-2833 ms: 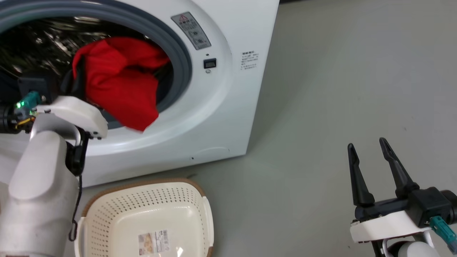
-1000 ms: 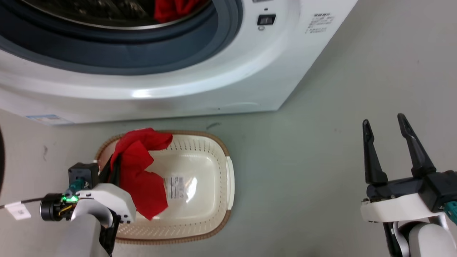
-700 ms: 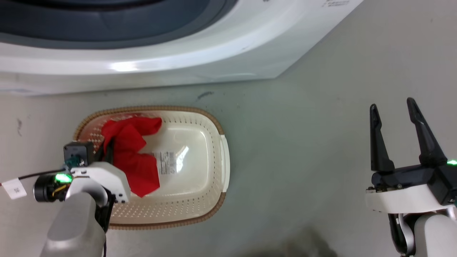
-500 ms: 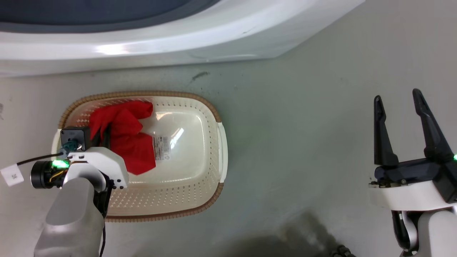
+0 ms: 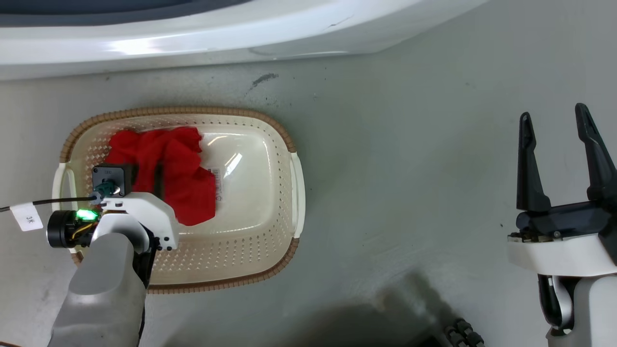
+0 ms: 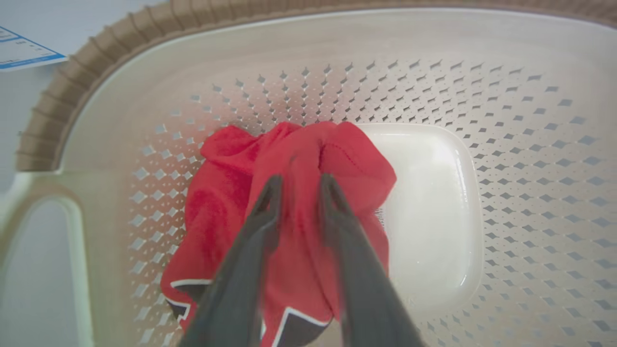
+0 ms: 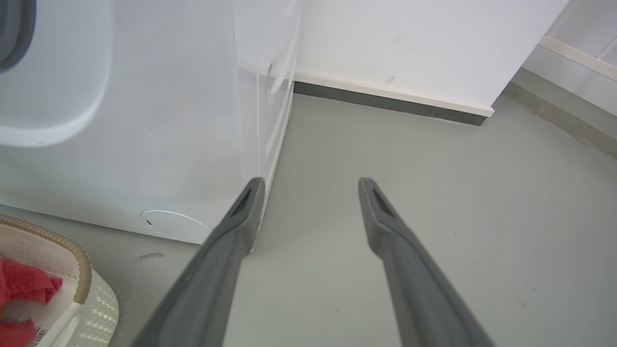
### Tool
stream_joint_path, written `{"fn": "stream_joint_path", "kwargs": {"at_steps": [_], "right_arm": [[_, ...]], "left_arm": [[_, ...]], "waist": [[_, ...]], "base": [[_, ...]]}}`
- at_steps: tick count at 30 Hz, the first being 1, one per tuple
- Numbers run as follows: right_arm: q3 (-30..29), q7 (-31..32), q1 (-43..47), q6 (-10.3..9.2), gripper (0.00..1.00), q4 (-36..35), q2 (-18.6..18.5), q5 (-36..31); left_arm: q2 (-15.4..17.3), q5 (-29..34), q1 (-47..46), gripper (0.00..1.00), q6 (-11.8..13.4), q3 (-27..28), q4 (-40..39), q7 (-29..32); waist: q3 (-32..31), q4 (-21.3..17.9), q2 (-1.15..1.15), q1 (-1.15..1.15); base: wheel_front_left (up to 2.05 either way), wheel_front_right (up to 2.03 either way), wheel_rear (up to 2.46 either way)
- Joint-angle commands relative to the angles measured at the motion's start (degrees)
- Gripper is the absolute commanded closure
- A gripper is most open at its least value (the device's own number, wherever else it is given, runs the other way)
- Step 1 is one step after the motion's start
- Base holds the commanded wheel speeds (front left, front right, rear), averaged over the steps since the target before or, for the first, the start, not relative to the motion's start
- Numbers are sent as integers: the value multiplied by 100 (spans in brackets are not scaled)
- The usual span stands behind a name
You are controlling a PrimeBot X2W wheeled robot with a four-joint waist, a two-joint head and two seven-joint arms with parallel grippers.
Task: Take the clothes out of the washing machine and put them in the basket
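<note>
Between the opening left jaws, red garment (image 5: 185, 188) bunched inside the basket (image 5: 231, 250) toward its left end; right jaws spread open, well right of the basket.

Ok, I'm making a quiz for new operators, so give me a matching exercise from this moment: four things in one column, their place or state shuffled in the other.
1. red garment
2. basket
3. left hand
4. right hand

a. open, above bare floor
b. standing on the floor in front of the washing machine
c. inside the basket
d. opening around red fabric

Pairs: 1-c, 2-b, 3-d, 4-a
</note>
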Motion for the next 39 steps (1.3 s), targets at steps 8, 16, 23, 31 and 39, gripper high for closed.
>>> {"fn": "stream_joint_path", "kwargs": {"at_steps": [8,16,23,31,39], "right_arm": [[56,-12,30,-8,0,287,2,-41],[66,-12,272,-8,0,562,2,-60],[66,-12,556,-8,0,761,2,-8],[-32,-12,864,-7,0,839,3,116],[93,-12,1022,-7,0,939,2,265]], "left_arm": [[-16,122,537,0,-91,-105,-225,-15],[-122,-84,1314,0,-221,43,-960,-15],[-281,-98,2174,0,-263,172,-2001,-15],[-496,-149,2831,0,-284,323,-3218,-15],[-366,-235,3072,0,-291,167,-4024,-15]], "waist": [[-900,39,0,-1],[-1856,89,0,-1],[-2641,107,0,-1],[-3137,137,0,-1],[-3390,-10,0,-1]], "base": [[0,0,0],[0,0,0],[0,0,0],[0,0,0],[0,0,0]]}}
